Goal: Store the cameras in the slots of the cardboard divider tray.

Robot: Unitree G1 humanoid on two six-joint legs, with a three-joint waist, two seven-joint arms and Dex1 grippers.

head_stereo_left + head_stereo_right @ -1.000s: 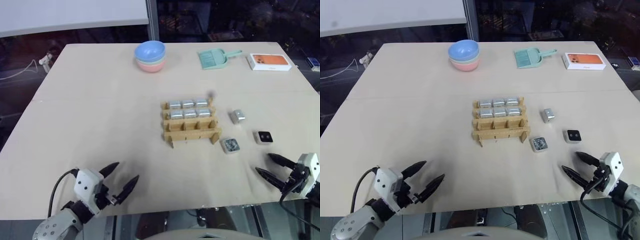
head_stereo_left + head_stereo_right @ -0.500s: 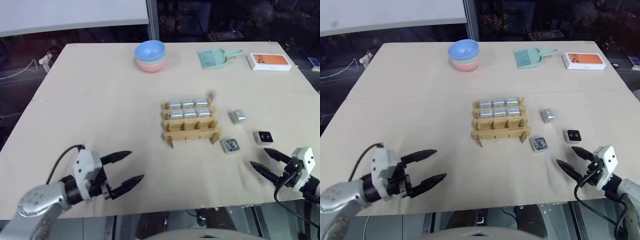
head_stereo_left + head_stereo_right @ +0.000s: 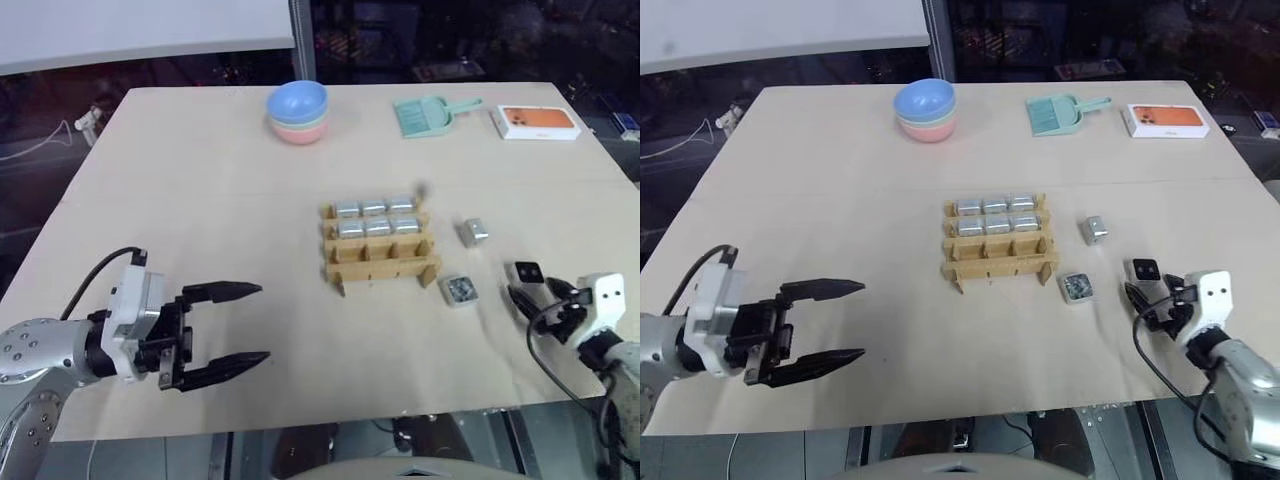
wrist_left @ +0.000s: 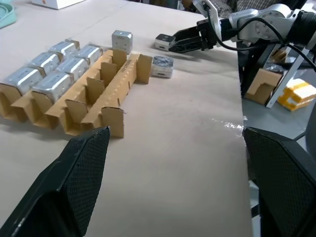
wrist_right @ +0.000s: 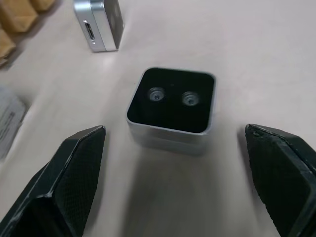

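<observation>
The cardboard tray (image 3: 380, 245) sits mid-desk, its two far rows filled and the near row empty; three cameras lie loose toward the desk's right edge. We see the right gripper (image 5: 173, 173), jaws wide apart, lined up on the black-faced camera (image 5: 172, 107), and the left gripper (image 3: 225, 325), also spread, empty. We judge the camera small, rigid, light and smooth-walled; grip its metal sides, not the lens face.

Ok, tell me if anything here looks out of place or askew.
Three cameras lie loose on the table right of the cardboard divider tray: one black-faced, one speckled, one on its side. The tray's front row is empty. Nothing spilled or damaged.
</observation>
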